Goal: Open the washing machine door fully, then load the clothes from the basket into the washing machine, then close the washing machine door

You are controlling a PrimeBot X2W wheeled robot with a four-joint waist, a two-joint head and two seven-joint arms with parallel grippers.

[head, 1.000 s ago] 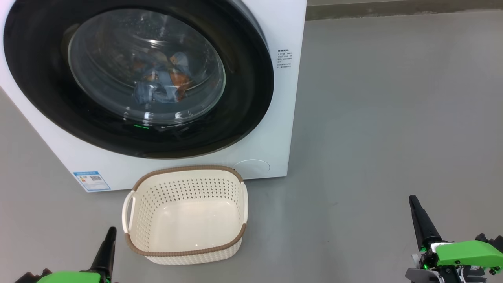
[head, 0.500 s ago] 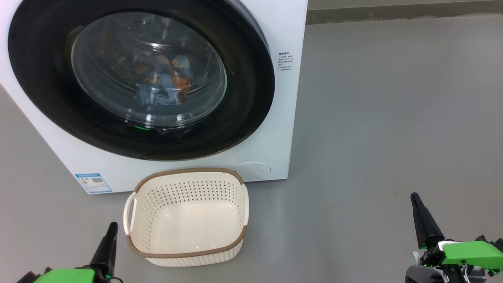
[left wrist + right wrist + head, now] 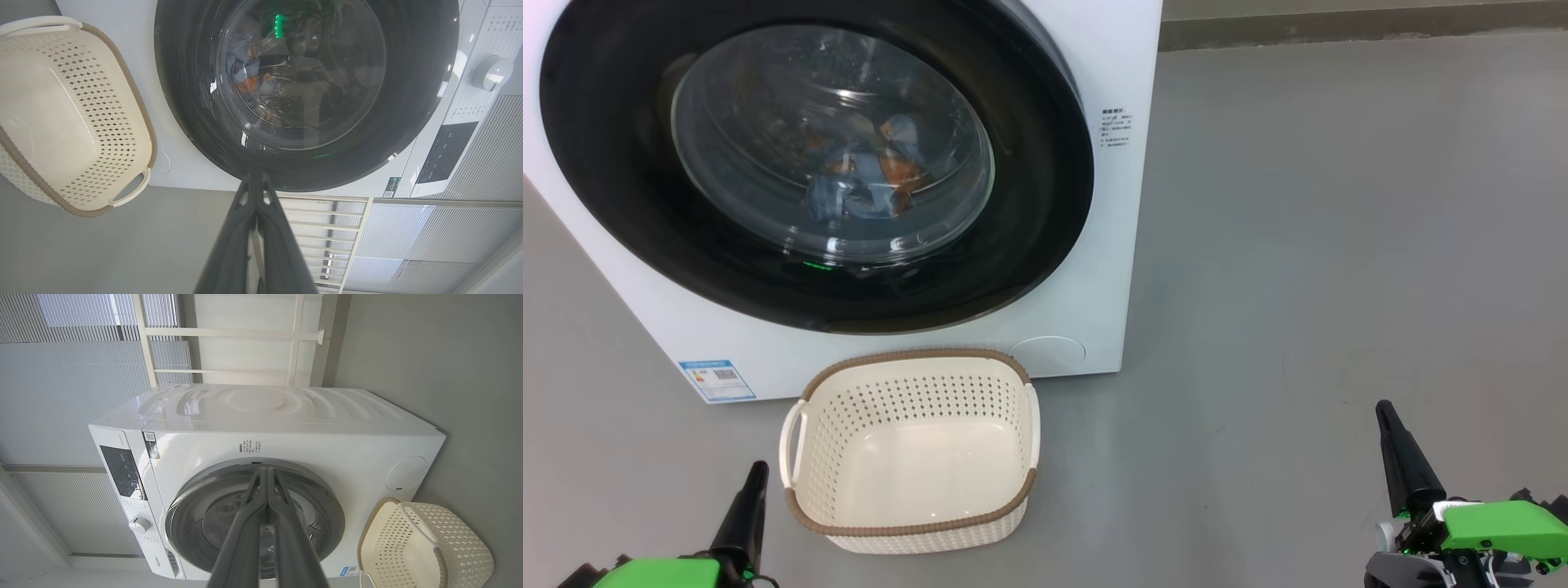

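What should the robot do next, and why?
Probably just lower its arms and stop; the job looks done. The washing machine door sits shut against the washing machine, the clothes show through its glass inside the drum, and the basket is empty. The left fingers and right fingers are pressed together, holding nothing, away from the machine.

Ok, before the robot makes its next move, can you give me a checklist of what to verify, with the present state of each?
1. The washing machine door lies closed against the front: ok.
2. The door is fully latched: cannot tell.
3. The clothes are inside, behind the door glass: ok.
4. The basket is empty and stands on the floor before the washing machine: ok.
5. The left tool is shut, holding nothing: ok.
6. The right tool is shut, holding nothing: ok.
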